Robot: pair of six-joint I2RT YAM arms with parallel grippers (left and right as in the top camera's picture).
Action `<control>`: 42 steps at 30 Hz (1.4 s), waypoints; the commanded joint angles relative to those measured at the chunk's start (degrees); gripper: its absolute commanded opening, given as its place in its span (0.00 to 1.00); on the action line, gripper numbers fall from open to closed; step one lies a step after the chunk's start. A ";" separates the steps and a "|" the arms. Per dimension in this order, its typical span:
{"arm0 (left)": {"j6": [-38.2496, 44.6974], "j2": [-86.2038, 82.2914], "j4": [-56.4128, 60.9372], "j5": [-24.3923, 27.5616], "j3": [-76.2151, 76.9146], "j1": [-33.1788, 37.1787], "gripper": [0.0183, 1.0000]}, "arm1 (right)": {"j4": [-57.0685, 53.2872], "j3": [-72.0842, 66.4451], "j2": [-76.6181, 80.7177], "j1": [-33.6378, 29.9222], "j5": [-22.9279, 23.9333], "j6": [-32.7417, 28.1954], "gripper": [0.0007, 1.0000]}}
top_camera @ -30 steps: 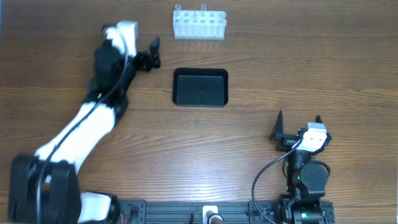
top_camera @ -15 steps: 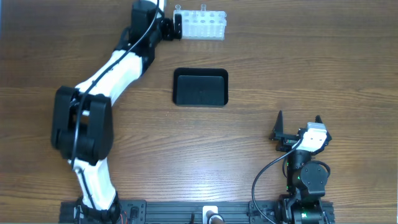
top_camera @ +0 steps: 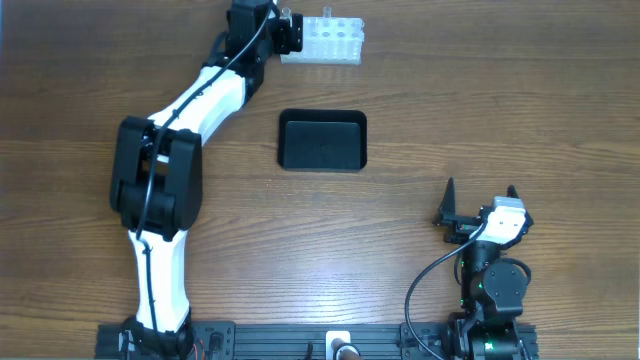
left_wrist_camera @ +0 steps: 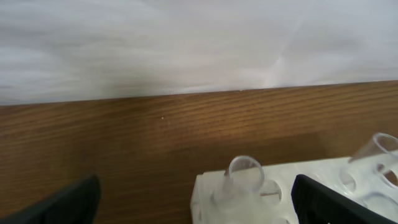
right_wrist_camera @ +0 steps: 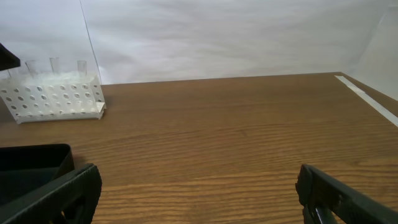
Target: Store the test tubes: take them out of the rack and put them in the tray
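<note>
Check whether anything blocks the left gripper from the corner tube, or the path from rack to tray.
Nothing visible does. The open left gripper faces the clear test tube in the white perforated rack; bare wooden table separates rack from black rectangular tray.

wooden table (top_camera: 500,120) with white rack (top_camera: 322,58) at far edge, black tray (top_camera: 322,143) near middle

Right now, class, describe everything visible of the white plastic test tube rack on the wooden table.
The white plastic test tube rack is a long rectangular block with rows of round holes on top and in its side wall. It stands flat on the brown wooden table, beyond the black rectangular tray and apart from it. A few clear tubes stick up from it. The open left gripper sits at its left end, fingers either side of one tube.
</note>
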 commanded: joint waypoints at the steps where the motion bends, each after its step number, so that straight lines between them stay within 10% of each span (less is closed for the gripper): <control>1: -0.42 2.89 0.76 -1.77 3.19 -0.74 0.93 | -0.24 -0.33 -0.48 -0.42 -0.26 -0.26 0.99; 42: -0.42 5.31 2.10 -1.77 5.70 -1.90 0.21 | -0.24 -0.33 -0.48 -0.42 -0.26 -0.26 0.99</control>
